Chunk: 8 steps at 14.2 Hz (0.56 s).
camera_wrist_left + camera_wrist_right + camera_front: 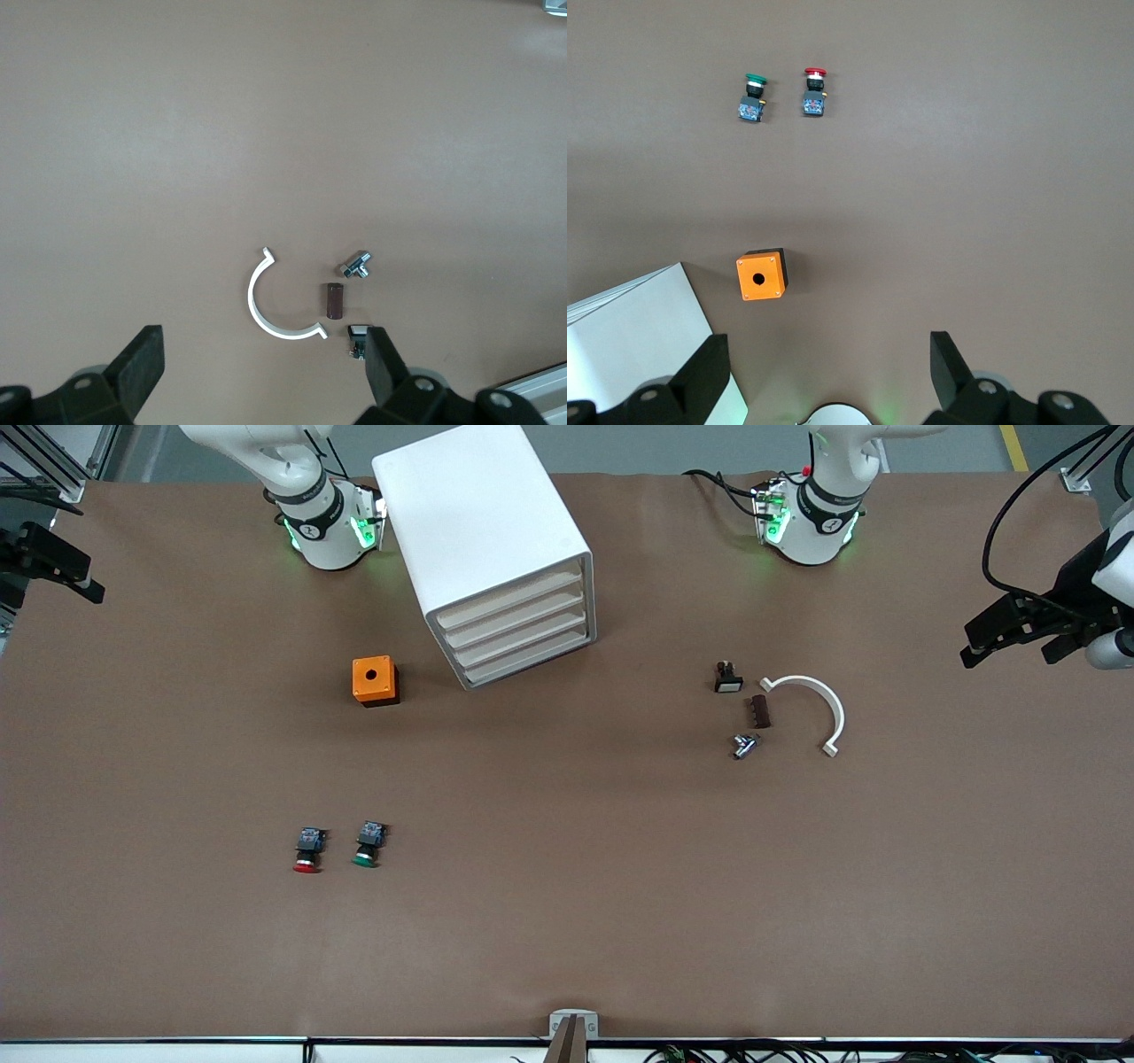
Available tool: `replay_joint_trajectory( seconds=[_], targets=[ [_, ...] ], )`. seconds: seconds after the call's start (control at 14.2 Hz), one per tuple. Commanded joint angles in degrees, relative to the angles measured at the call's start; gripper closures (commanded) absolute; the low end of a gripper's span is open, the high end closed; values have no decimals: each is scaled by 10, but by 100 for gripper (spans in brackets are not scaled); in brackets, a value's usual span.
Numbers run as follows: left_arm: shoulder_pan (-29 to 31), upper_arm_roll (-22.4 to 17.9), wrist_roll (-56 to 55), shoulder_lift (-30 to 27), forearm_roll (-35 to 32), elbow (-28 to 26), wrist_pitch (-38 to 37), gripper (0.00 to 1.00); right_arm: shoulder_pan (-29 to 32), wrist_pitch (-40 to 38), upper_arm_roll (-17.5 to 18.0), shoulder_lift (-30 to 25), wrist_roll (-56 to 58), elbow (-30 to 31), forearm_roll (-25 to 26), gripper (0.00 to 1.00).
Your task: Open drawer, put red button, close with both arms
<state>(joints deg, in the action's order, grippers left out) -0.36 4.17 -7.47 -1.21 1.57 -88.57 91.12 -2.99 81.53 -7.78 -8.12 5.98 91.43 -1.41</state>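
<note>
The cabinet (493, 545) stood between the arm bases, all four drawers pushed in; the top drawer (509, 600) showed nothing of its inside. The red button (307, 849) lay on the table (567, 921) beside the green button (367, 843), nearer the camera than the orange box (375, 680). The left gripper (266, 376) and right gripper (828, 376) hung with fingers spread, holding nothing.

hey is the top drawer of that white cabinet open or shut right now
Shut. In the front view the top drawer sits flush with the three drawers below it in the white cabinet; none sticks out.
</note>
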Motion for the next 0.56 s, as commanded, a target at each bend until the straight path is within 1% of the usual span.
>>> replay_joint_trajectory(
  seconds=[0.0,0.35,0.49],
  targets=[
    [7,6,5,-1,-6,6,-5,0,4,1,6,-15,-3,15,-9,0],
    [12,1,13,1,-6,3,-5,0,4,1,6,-15,-3,15,-12,0],
    [26,1,5,4,-4,7,-5,0,4,1,6,-15,-3,15,-12,0]
  ],
)
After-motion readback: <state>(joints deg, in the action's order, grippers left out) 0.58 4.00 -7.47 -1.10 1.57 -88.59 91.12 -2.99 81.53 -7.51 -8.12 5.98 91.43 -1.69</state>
